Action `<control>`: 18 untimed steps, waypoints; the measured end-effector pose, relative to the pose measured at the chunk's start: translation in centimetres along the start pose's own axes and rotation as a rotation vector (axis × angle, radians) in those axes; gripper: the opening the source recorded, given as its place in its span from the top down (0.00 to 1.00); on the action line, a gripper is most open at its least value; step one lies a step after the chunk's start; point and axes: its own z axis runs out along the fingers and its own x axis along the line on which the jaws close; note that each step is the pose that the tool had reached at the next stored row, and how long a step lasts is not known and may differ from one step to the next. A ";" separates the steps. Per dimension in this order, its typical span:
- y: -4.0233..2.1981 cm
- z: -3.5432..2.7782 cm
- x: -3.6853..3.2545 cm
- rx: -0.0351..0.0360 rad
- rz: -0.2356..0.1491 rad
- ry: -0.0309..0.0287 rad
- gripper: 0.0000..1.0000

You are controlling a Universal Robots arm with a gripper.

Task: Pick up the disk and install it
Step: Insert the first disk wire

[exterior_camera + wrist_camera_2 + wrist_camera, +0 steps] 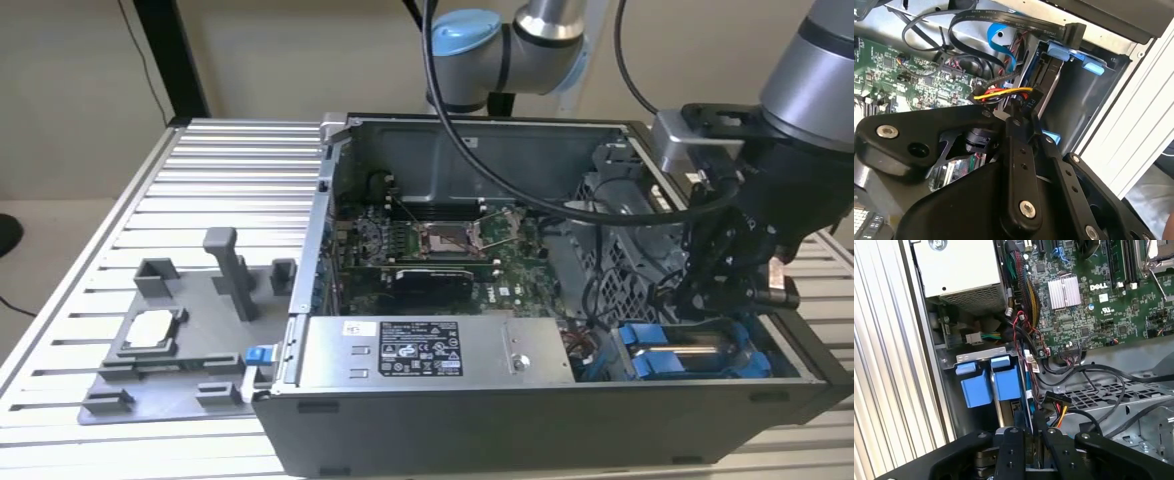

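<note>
One robot arm reaches down from the exterior view's right into an open computer case point(534, 430) that lies on a slatted metal worktop point(227, 170). Its gripper point(721, 300) is over the cables just behind the drive bay at the case's near corner, on the exterior view's right. The disk point(701, 352) sits in the bay, to the side of the gripper. A narrow metal divider shows between two bright blue carriers.

In the first wrist view the gripper point(1029, 440) has its black fingers point(1011, 450) drawn close together, and a thin slab runs between them. The gripper is closed beside the bay, by a cable connector. Blue carrier tabs point(976, 387) stand just beside the fingers, against the bay's outer wall. A bundle of yellow, red and black wires point(1061, 415) passes close on the other side.

Beyond the bay the green motherboard point(441, 240) fills the case floor. A large silver box point(420, 350) with a black-and-white label lies along the near wall, towards the exterior view's left of the disk.

Outside the case, on the exterior view's left, a grey fixture point(200, 340) rests on the worktop. A small square silver chip point(150, 330) is seated in it, well apart from the gripper.
</note>
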 end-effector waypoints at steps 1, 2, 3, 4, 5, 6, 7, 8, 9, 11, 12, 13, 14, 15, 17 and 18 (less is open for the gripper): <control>0.00 0.00 0.00 0.0000 0.000 0.0000 1.00; 0.00 0.00 0.00 0.0000 0.000 0.0001 0.00; 0.00 0.00 0.00 0.0000 0.000 0.0001 0.00; 0.00 -0.01 0.00 0.0000 -0.001 0.0002 0.00; 0.00 -0.04 -0.01 0.0001 -0.001 0.0004 0.00; 0.00 -0.16 0.00 0.0002 -0.001 0.0007 0.00; -0.01 -0.29 -0.01 0.0002 -0.001 0.0007 0.00; -0.01 -0.39 0.00 0.0001 -0.001 0.0005 0.00; -0.01 -0.45 0.00 0.0001 -0.001 0.0004 0.00; -0.01 -0.45 0.00 0.0001 -0.001 0.0002 0.00; -0.01 -0.45 0.00 0.0001 -0.001 0.0000 0.00; -0.01 -0.46 -0.01 0.0001 -0.001 -0.0001 0.00; 0.00 -0.50 -0.02 0.0001 -0.001 -0.0001 0.00; 0.00 -0.54 -0.04 0.0001 -0.001 -0.0002 0.00; 0.02 -0.59 -0.11 0.0000 -0.001 -0.0004 0.00; 0.04 -0.60 -0.17 0.0000 -0.001 -0.0004 0.00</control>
